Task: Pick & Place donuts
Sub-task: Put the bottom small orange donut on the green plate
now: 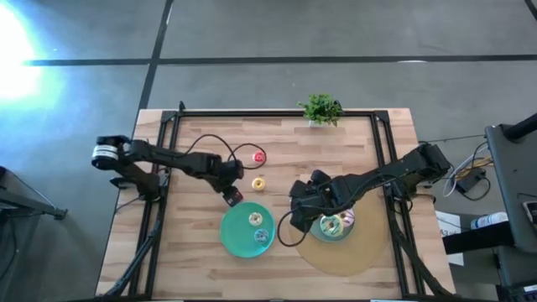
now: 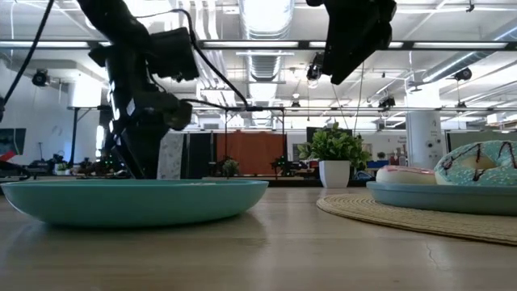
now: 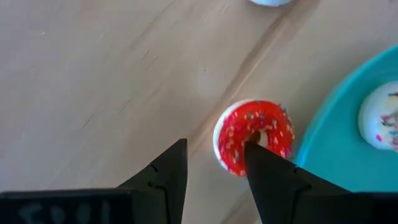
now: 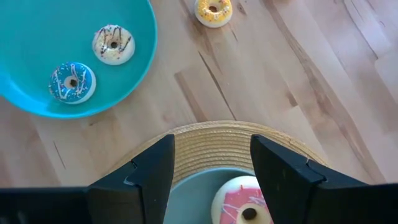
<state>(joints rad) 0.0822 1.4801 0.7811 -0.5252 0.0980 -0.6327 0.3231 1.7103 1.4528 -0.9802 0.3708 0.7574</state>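
One red donut (image 3: 254, 137) lies flat just ahead of the left hand (image 3: 214, 163), fingers spread, offset toward one fingertip. Right hand (image 4: 211, 155) spread, farther off.

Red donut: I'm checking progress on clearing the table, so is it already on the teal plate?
No. The red donut lies on bare wood beside the teal plate, near the left hand.

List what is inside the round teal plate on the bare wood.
The round teal plate holds two small donuts: a white donut with dark drizzle and a blue donut with white drizzle. Nothing else shows in the visible part; its far portion runs out of the right wrist view.
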